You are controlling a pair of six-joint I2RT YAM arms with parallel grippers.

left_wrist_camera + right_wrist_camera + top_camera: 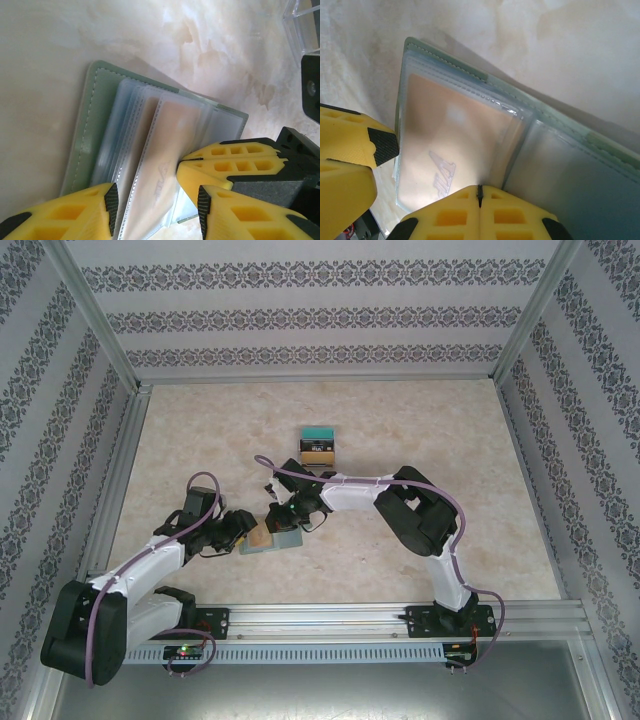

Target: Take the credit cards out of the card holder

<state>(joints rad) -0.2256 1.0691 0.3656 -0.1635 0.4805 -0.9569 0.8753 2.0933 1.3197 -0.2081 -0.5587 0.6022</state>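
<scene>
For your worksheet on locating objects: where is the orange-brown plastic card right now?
The orange-brown plastic card sits inside a clear pocket of the open grey-green folding holder, on the table between both hands.

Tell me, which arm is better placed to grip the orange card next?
Left. Its open claw already straddles the sleeve holding the orange card, while the right claw is shut, with its tips at the card holder.

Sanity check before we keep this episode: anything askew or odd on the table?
Nothing damaged or spilled. The card holder lies open on the table, its clear sleeves fanned up rather than flat, an orange-brown card still in one. Both grippers crowd it: left gripper, right gripper. A loaded clear stand sits beyond.
</scene>
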